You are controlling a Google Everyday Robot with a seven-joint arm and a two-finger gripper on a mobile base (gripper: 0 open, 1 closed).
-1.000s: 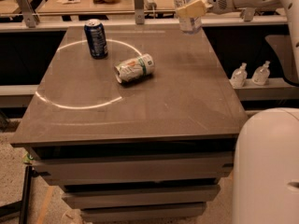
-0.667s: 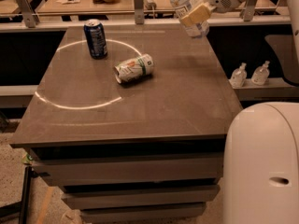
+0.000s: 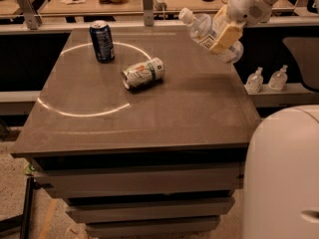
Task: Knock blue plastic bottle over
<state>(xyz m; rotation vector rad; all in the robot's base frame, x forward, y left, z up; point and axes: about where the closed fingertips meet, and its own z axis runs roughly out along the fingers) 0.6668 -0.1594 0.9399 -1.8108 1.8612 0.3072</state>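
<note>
Claw [image 3: 220, 42]: at the desk's 1 o'clock corner, above the top; clamped across the blue plastic bottle, with one yellowish finger [image 3: 225, 34] lying over the bottle's front.
Robot body [image 3: 284, 183]: white rounded shell at 5 o'clock of the view, in front of the desk's near right corner.
Desk [image 3: 164, 118]: dark brown top on stacked drawer-like tiers, filling the middle of the view.
Arm [image 3: 251, 4]: white, coming in from 1 o'clock down to the claw.
Ring [image 3: 75, 112]: pale circle on the desk top, covering its left half.
Blue plastic bottle [image 3: 200, 30]: clear, with a white cap and a white-and-blue label; held off the desk and tilted steeply, cap towards 10 o'clock, base towards 4 o'clock.
Dark blue soda can [image 3: 102, 41]: upright at the desk's 11 o'clock, on the ring's far arc.
Green-and-white can [image 3: 143, 73]: lying on its side just past the desk's middle, at the ring's 2 o'clock edge, well apart from the bottle.
Pump bottles [image 3: 255, 79]: two small clear ones side by side on a ledge off the desk's 3 o'clock side.
</note>
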